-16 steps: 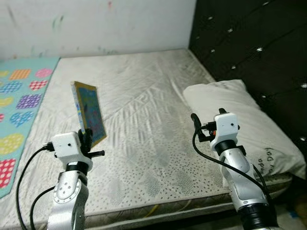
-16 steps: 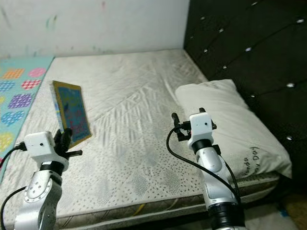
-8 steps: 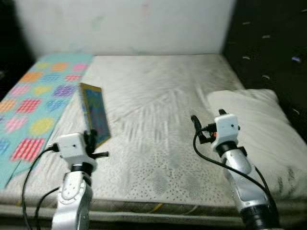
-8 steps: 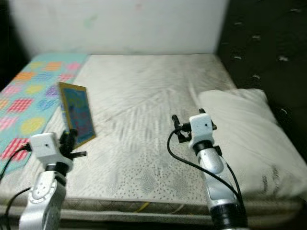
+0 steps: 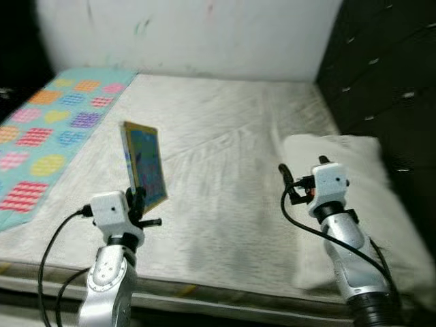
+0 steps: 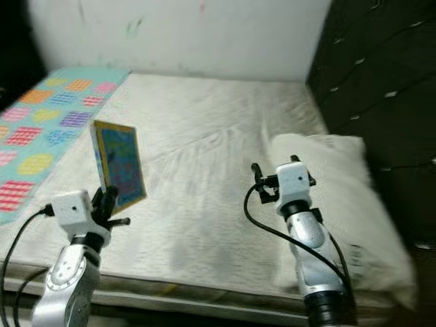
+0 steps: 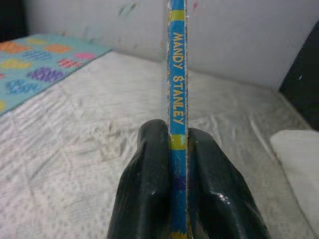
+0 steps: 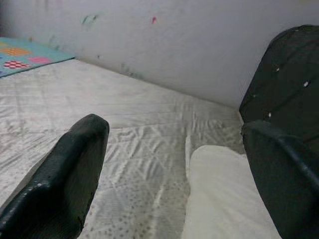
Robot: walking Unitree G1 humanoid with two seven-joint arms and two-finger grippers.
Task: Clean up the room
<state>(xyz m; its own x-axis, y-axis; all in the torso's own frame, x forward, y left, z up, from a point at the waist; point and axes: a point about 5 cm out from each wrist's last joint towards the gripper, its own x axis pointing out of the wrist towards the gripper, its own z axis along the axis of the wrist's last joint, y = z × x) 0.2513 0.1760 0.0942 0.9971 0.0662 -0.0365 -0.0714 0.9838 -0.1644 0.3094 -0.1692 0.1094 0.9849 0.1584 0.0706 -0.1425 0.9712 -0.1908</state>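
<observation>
— Blue and yellow, that's the book (image 5: 144,166); where is it sitting?

— Not sitting at all. It stands upright in the left hand (image 7: 178,164), above the near left part of the bed (image 5: 225,170). In the left wrist view both black fingers (image 7: 149,179) press against its lower edge, one on each side, and the spine reads "MANDY STANLEY".

— And the other arm?

— The right hand (image 8: 174,164) is held up over the near right part of the mattress, just beside the pillow (image 5: 347,197). Its two fingers stand wide apart with nothing between them; through the gap you see the pale sheet and the pillow's far corner.

— What else is around?

— A teal mat (image 5: 48,122) patterned with coloured hearts lies along the bed's left side. A white wall (image 6: 184,34) with faint paint smudges runs behind the bed, and a dark tufted headboard (image 5: 388,75) rises on the right, behind the pillow. The head views are somewhat blurred.
</observation>
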